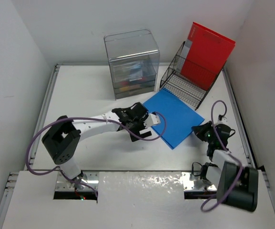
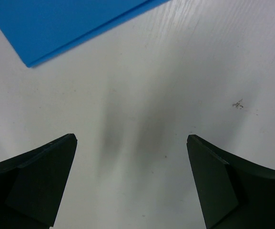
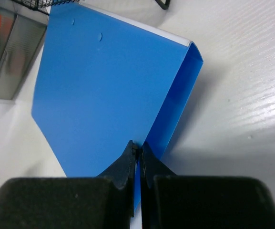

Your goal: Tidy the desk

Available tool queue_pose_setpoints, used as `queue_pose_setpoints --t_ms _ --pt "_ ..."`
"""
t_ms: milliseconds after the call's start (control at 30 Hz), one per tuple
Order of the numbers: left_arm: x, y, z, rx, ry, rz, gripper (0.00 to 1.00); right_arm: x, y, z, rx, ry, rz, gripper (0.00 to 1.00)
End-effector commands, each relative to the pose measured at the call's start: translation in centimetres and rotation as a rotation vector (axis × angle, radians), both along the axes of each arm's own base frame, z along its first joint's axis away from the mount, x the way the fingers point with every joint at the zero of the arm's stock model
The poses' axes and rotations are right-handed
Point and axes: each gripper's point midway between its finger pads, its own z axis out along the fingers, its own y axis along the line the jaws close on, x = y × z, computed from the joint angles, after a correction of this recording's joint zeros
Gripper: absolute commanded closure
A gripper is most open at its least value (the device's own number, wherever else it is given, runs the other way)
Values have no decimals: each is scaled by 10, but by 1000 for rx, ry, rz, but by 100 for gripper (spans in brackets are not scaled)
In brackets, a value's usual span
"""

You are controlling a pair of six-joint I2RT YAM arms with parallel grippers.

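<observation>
A blue folder (image 1: 173, 117) lies on the white desk (image 1: 89, 95), just in front of the wire rack. My right gripper (image 1: 199, 130) is shut on the folder's near right edge; in the right wrist view the fingertips (image 3: 138, 145) pinch the blue cover (image 3: 104, 90) beside its raised spine. At the folder's left corner, my left gripper (image 1: 147, 129) stands wide open. In the left wrist view its jaws (image 2: 132, 143) hold nothing, with bare desk (image 2: 175, 71) below and the folder's corner (image 2: 70, 24) at the top left.
A clear plastic drawer box (image 1: 131, 62) stands at the back centre. To its right is a black wire rack (image 1: 185, 81) holding a red folder (image 1: 206, 55). White wall panels close in the desk on three sides.
</observation>
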Motion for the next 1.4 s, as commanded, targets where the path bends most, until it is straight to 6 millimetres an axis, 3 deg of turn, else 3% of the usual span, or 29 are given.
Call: queue_pose_setpoints --t_ms 0,100,300,467,533,733,767,833,867,1200,1367 --pt "2 -17 38 -77 -37 -50 0 -44 -6 -40 -145 171 3 100" --pt "3 -23 56 -103 -49 -76 1 -36 -16 -15 -237 126 11 100" --pt "8 -33 89 -146 -82 -100 0 -35 2 12 -238 55 141 100" --pt "17 -39 111 -164 -121 -101 0 -35 6 37 -355 39 268 100" --pt "22 -44 118 -171 -132 -98 1 -28 19 52 -330 -52 316 100" --pt "39 -63 134 -170 -144 -97 0 -17 28 90 -402 -141 393 100" --pt "44 -68 146 -186 -165 -105 0 -14 30 102 -418 -170 407 100" --pt "52 -70 153 -176 -195 -94 0 -14 36 108 -442 -178 449 100" --pt "57 -75 166 -192 -218 -96 0 -13 38 116 -454 -192 464 100" --pt "71 -91 225 -297 -395 -189 0 -6 82 153 -599 -308 732 100" --pt "75 -98 228 -285 -450 -273 0 -1 101 176 -713 -376 854 100"
